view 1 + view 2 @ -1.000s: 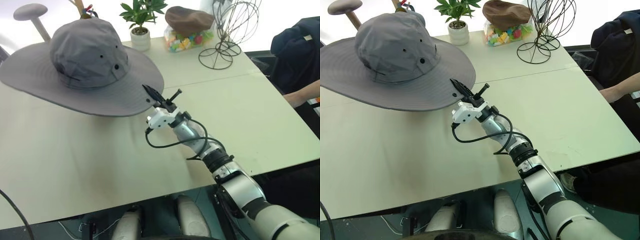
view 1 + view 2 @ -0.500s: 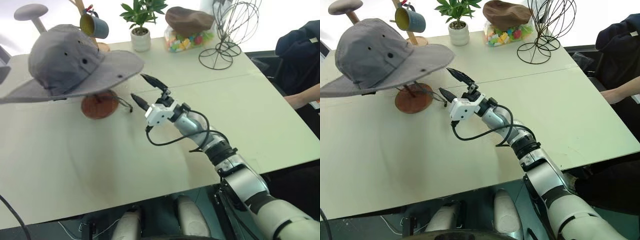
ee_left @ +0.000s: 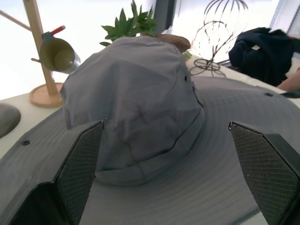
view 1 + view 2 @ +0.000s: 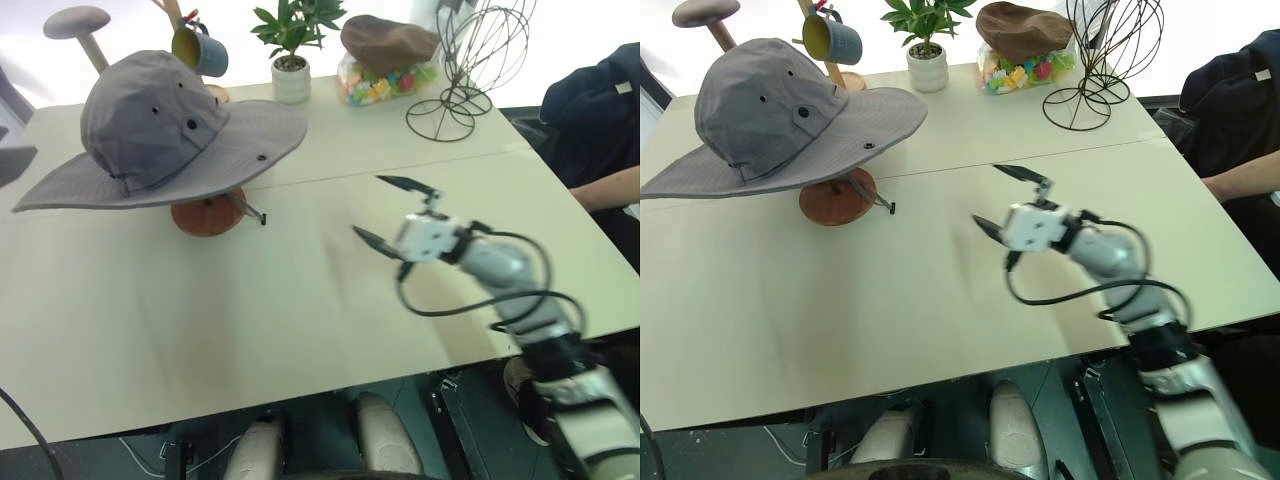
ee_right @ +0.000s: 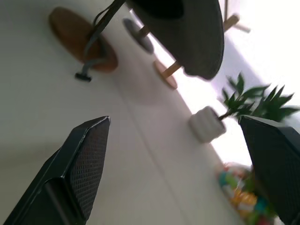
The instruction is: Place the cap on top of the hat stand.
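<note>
The grey wide-brimmed cap [image 4: 160, 130] rests tilted on the hat stand, whose reddish-brown round base [image 4: 205, 216] shows under the brim; the disc top and most of the stem are hidden by the cap. Its chin cord [image 4: 252, 210] hangs down to the table. My right gripper [image 4: 368, 206] is open and empty over the table, well to the right of the cap. In the left wrist view my left gripper [image 3: 173, 187] is open, its fingers [image 3: 79, 173] spread wide above the brim on either side of the crown [image 3: 136, 103].
At the back stand a grey padded-top stand [image 4: 75, 22], a mug on a wooden rack [image 4: 200, 50], a potted plant [image 4: 291, 75], a brown cap on a sweets jar [image 4: 388, 40] and a wire-frame stand [image 4: 470, 60]. A person's arm [image 4: 610, 185] is at the right edge.
My right gripper let go of the cap's brim, opened and swung away to the right. The cap dropped onto the stand and settled there.
</note>
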Available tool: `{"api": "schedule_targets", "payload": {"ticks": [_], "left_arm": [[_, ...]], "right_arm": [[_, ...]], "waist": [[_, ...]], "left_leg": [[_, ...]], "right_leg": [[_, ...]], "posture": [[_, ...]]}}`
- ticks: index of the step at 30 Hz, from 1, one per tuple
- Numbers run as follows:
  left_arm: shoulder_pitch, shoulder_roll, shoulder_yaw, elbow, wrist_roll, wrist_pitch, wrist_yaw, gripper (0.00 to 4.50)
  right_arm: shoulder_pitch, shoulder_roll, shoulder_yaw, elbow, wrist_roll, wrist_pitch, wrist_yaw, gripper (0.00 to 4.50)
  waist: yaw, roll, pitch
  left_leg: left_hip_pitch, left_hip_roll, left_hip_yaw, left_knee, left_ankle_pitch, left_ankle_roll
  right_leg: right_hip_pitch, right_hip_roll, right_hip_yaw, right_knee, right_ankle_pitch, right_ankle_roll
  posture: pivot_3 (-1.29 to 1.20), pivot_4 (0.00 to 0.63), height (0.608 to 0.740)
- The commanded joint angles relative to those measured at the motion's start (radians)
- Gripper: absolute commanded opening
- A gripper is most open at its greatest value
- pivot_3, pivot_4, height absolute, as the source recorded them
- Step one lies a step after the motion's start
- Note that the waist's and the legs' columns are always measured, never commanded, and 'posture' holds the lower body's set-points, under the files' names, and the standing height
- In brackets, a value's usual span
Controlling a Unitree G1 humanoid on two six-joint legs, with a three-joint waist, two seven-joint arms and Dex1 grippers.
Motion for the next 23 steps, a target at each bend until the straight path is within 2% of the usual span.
{"api": "schedule_targets", "payload": {"ticks": [1, 4, 6, 10, 16, 23], "left_arm": [[0.039, 0.019, 0.053, -0.014, 0.035, -0.045, -0.037, 4.5], [0.077, 0.023, 0.075, -0.011, 0.056, -0.065, -0.061, 4.5], [0.097, 0.022, 0.086, -0.008, 0.069, -0.077, -0.074, 4.5], [0.142, 0.031, 0.129, 0.001, 0.095, -0.095, -0.107, 4.5], [0.208, 0.044, 0.227, 0.04, 0.133, -0.09, -0.149, 4.5], [0.256, 0.019, 0.276, 0.028, 0.142, -0.081, -0.156, 4.5]], "right_arm": [[-0.042, -0.152, -0.171, -0.13, 0.36, 0.383, 0.201, 4.48], [-0.139, -0.3, -0.256, -0.098, 0.585, 0.688, 0.346, 4.48], [-0.211, -0.357, -0.275, -0.039, 0.636, 0.798, 0.409, 4.48], [-0.453, -0.386, -0.282, 0.127, 0.696, 0.977, 0.462, 4.48], [-0.608, -0.378, -0.25, 0.216, 0.656, 1.05, 0.53, 4.48], [-0.602, -0.373, -0.222, 0.214, 0.601, 1.043, 0.587, 4.48]], "waist": [[0.01, 0.002, 0.001], [0.025, 0.003, 0.002], [0.035, 0.003, 0.002], [0.054, 0.004, 0.002], [0.069, 0.004, 0.002], [0.073, 0.004, 0.002]], "left_leg": [[0.0, 0.0, 0.0, 0.0, 0.0, 0.0], [0.0, 0.001, 0.001, 0.002, -0.001, 0.003], [0.0, 0.001, 0.002, 0.003, -0.002, 0.004], [0.0, 0.001, 0.004, 0.005, -0.005, 0.009], [-0.001, 0.001, 0.005, 0.005, -0.005, 0.009], [-0.001, 0.001, 0.006, 0.005, -0.006, 0.009]], "right_leg": [[0.0, 0.0, 0.0, 0.0, 0.0, 0.0], [0.001, 0.0, 0.0, -0.001, 0.001, -0.001], [0.001, -0.001, 0.0, -0.001, 0.001, -0.001], [0.002, -0.001, 0.0, -0.001, 0.001, -0.001], [0.0, -0.002, 0.0, -0.002, 0.001, -0.002], [0.0, -0.002, 0.001, -0.001, 0.002, -0.001]], "posture": [[0.0, 0.15, 0.74], [0.0, 0.15, 0.74], [0.0, 0.15, 0.74], [0.0, 0.15, 0.74], [0.0, 0.15, 0.74], [0.0, 0.15, 0.74]]}}
